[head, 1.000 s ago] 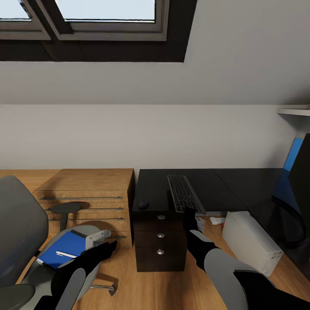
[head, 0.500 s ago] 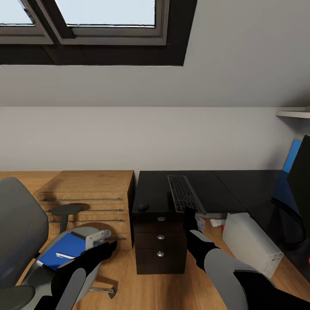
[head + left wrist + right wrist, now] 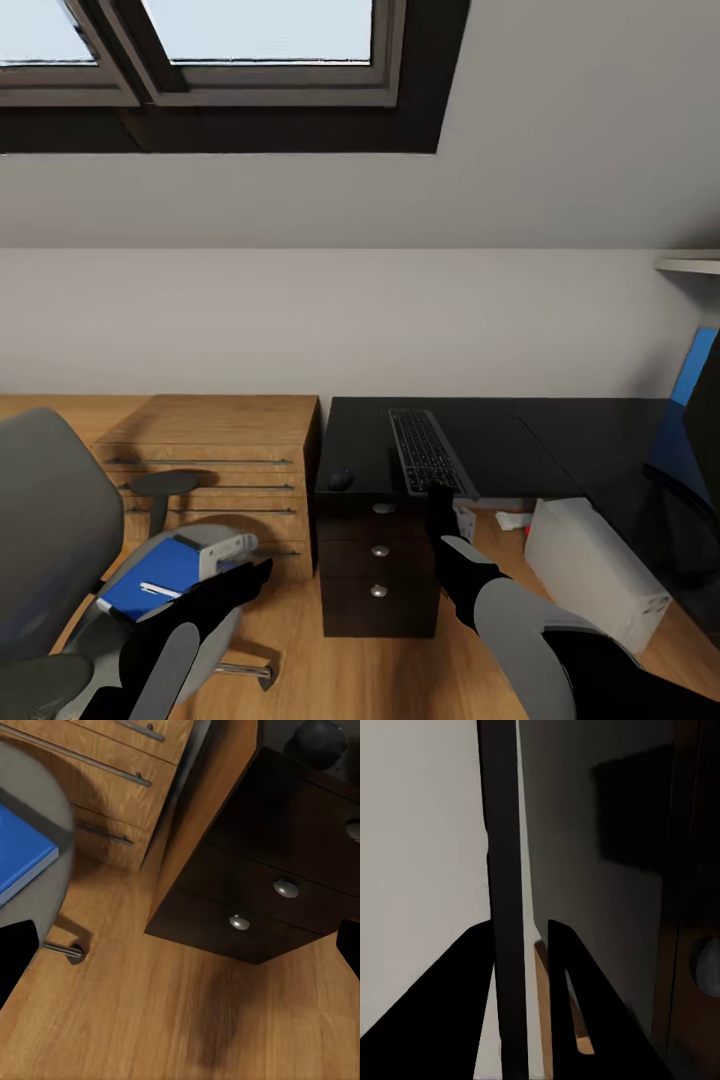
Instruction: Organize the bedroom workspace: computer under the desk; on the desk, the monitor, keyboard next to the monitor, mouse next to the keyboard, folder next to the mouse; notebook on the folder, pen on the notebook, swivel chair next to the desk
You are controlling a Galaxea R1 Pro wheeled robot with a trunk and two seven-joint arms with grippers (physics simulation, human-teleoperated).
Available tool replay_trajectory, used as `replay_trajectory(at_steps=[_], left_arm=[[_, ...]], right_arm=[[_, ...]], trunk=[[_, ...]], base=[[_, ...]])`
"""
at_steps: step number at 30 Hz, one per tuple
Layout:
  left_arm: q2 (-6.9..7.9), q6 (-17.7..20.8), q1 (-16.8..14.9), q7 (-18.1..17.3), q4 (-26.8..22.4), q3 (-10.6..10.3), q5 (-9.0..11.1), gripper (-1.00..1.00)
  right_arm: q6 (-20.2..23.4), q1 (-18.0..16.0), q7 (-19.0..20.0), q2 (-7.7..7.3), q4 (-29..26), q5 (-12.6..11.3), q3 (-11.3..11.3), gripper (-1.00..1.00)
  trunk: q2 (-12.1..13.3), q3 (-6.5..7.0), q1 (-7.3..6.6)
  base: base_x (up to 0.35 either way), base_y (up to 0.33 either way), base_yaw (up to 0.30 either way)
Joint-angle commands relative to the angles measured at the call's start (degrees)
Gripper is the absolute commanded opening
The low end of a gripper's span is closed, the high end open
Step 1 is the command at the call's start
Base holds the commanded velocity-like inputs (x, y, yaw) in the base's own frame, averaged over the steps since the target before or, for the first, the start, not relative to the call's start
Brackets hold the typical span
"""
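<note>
Keyboard (image 3: 428, 452) edge between right pincer (image 3: 438, 497) fingers

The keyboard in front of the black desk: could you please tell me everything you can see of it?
The keyboard is slim and full-size, with dark grey keys in a thin dark frame. It is held in the air in front of the black desk, its long side running toward the wall. The mouse sits apart from it, nearer the wooden chest. The right tool is at its near end, gripping it.
</note>
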Motion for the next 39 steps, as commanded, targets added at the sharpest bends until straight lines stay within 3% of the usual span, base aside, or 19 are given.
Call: replay_trajectory(at_steps=[1,9,36,39], left_arm=[[0.05,0.1,-0.1,0.6,0.0,-0.1,0.6,1.0],[0.05,0.1,-0.1,0.6,0.0,-0.1,0.6,1.0],[-0.02,0.1,-0.1,0.8,0.0,0.6,0.9,1.0],[-0.03,0.1,-0.1,0.9,0.0,0.6,0.9,1.0]], right_arm=[[0.0,0.0,0.4,0.03,0.2,0.0,-0.4,-1.0],[0.1,0.0,0.4,0.03,0.2,0.0,-0.4,-1.0],[0.2,0.0,0.4,0.03,0.3,0.0,0.4,-1.0],[0.2,0.0,0.3,0.03,0.5,0.0,0.4,-1.0]], trunk=[[0.0,-0.06,0.0],[0.0,-0.06,0.0],[0.0,-0.06,0.0],[-1.2,-0.6,0.66]], base=[[0.0,0.0,0.235],[0.0,0.0,0.146],[-0.054,0.0,0.004],[0.0,0.0,0.0]])
